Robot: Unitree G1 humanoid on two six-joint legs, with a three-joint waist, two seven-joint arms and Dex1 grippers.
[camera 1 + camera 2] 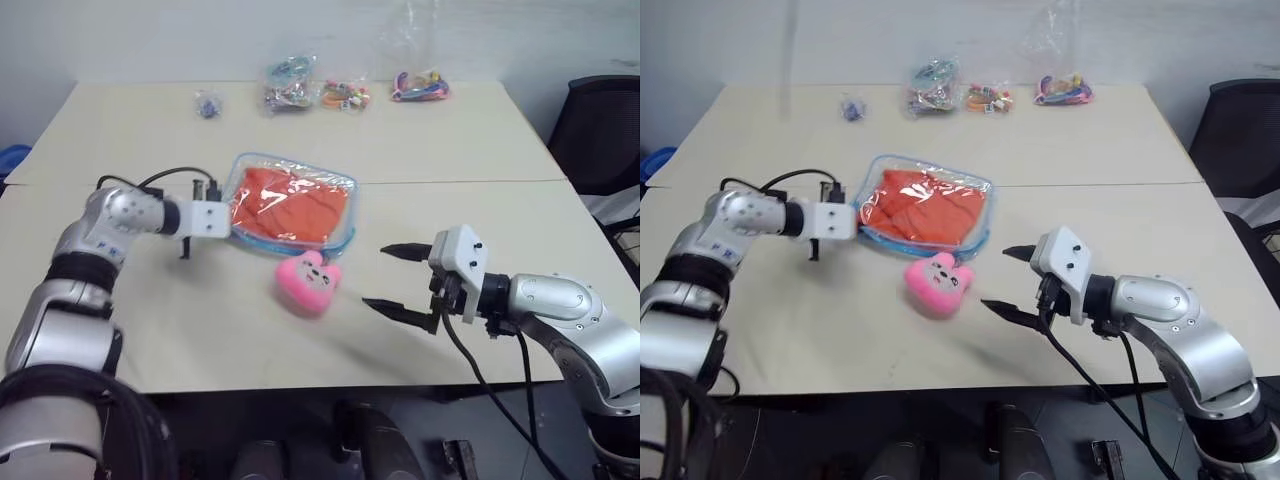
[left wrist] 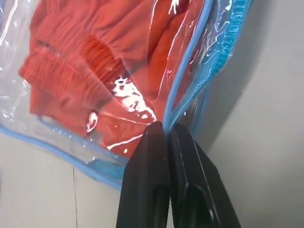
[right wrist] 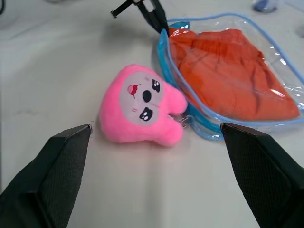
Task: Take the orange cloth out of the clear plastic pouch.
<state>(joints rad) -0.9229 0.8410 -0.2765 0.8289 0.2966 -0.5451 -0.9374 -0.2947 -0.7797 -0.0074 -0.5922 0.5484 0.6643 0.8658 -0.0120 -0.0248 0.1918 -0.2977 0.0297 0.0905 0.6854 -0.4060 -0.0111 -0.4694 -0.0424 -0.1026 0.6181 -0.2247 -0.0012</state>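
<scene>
The left end effector (image 2: 166, 130) pinches the clear plastic pouch (image 1: 340, 188) at its blue edge, the orange cloth (image 1: 290, 205) inside; the right end effector (image 1: 397, 278) hangs wide open, empty, over bare tabletop (image 1: 450, 160).

2 beige tables (image 1: 420, 150) pushed together w/ a seam, pale wall (image 1: 200, 35) behind, black chair (image 1: 600, 130) at right.

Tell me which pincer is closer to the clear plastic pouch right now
Left. The left pincer is shut on the blue-trimmed edge of the clear plastic pouch. The right pincer hangs open off to the pouch's other side, apart from it, beyond the pink plush toy.
</scene>
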